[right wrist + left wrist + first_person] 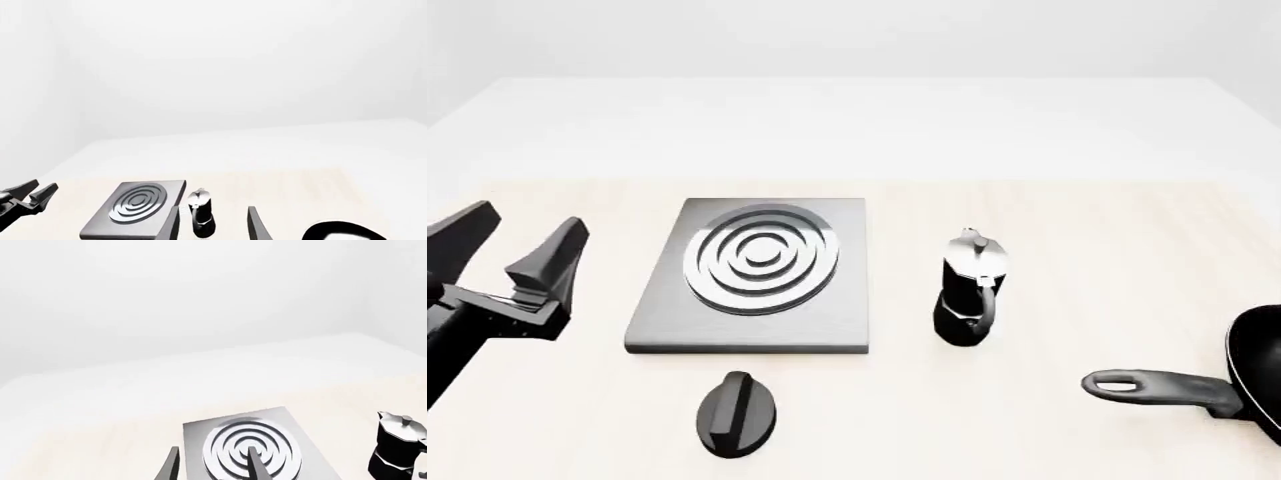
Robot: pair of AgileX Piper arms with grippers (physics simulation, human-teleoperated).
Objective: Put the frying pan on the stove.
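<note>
The frying pan (1262, 372) lies at the right edge of the front view, black, cut off by the frame, its long grey handle (1158, 385) pointing left. The stove (751, 315), a grey slab with silver rings, sits left of centre on the table. My left gripper (527, 222) hangs open to the left of the stove, nothing between its fingers. In the left wrist view the stove (267, 426) shows beyond the spread fingers (256, 464). My right gripper (213, 227) is open too, with the pan's rim (347, 231) off to one side and the stove (137, 207) farther off.
A black-and-silver moka pot (972, 290) stands between the stove and the pan. A small black oval knob-like piece (741, 412) lies in front of the stove. The pale wooden table runs back to a white far edge.
</note>
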